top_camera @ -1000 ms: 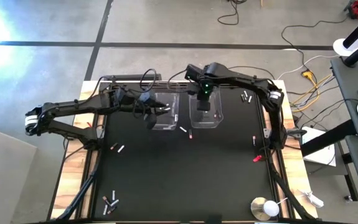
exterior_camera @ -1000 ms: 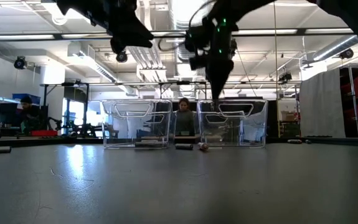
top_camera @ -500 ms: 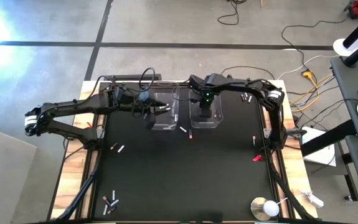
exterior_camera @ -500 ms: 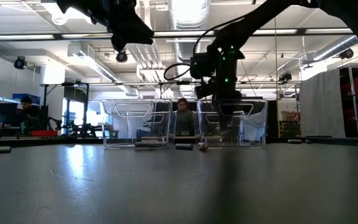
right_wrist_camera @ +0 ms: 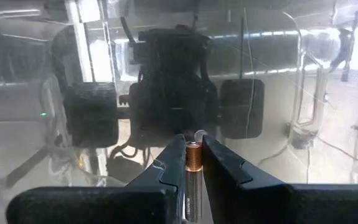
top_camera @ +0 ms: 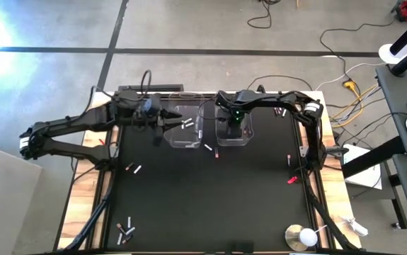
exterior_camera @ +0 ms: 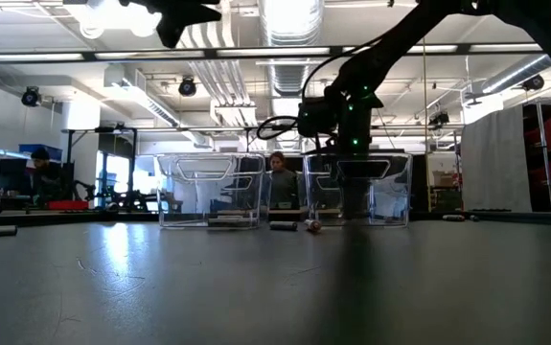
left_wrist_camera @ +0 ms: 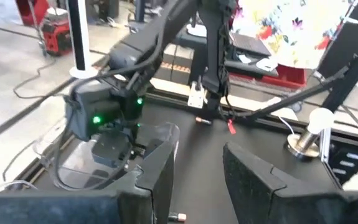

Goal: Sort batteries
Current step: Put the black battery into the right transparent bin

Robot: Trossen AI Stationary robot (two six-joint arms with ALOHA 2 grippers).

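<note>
High view: right claw lowered into the right bin since a second ago; left claw pulled back to the left bin's edge.

Low view: right arm now sunk behind the bin wall.

Left wrist view: left claw released, empty.

Right wrist view: right claw clenched on a copper-ended battery; drop probably imminent.

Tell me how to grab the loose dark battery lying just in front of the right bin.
Grip the dark battery across its middle, coming straight down with the fingers straddling its length. It lies flat on the mat, clear of the right bin, so nothing blocks a top approach.
</note>
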